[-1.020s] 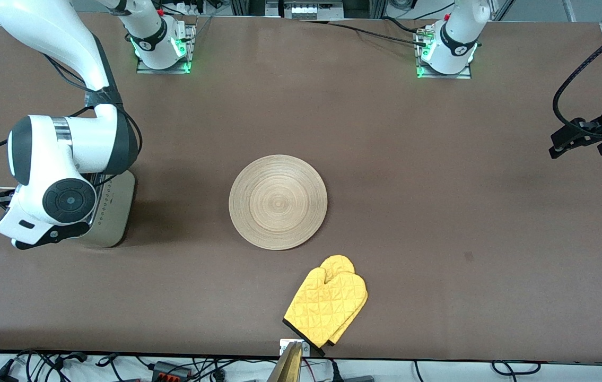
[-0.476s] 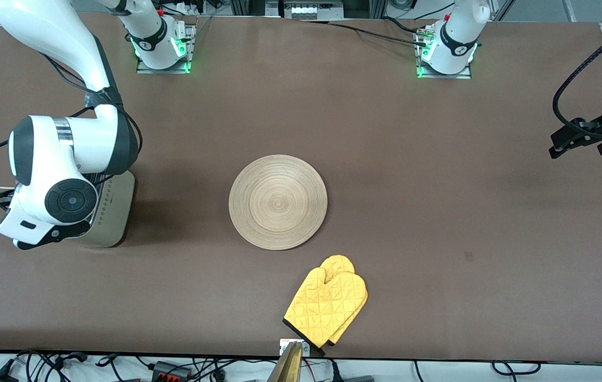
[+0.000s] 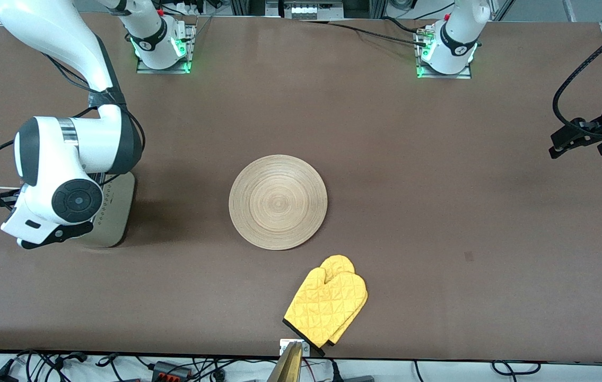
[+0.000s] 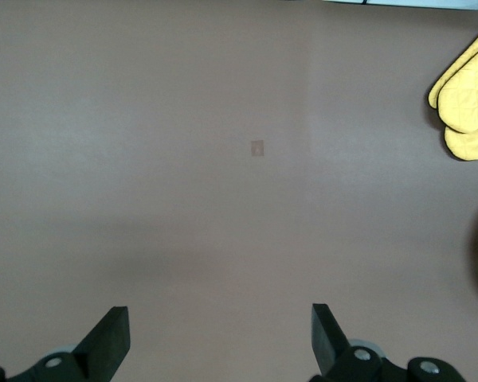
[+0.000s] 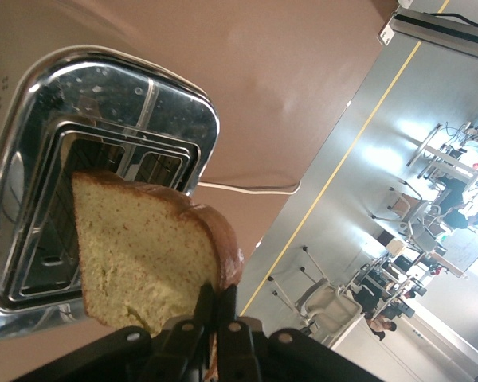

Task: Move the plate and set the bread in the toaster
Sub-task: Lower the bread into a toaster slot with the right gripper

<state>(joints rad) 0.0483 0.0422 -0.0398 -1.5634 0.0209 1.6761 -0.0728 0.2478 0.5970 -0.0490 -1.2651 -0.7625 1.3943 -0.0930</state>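
Now the right gripper (image 5: 216,306) is clamped tight on the bread (image 5: 147,259) over the toaster (image 5: 103,103), at nine o'clock from the plate (image 3: 278,201); left gripper (image 4: 215,338) waits, spread wide.

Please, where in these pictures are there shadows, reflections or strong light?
Front view: the right arm casts a soft dark shadow on the table beside the toaster. Right wrist view: the toaster's chrome top mirrors its surroundings, and the room past the table edge is bright, partly washed out. Left wrist view: even light, with a faint darker band on the tabletop.
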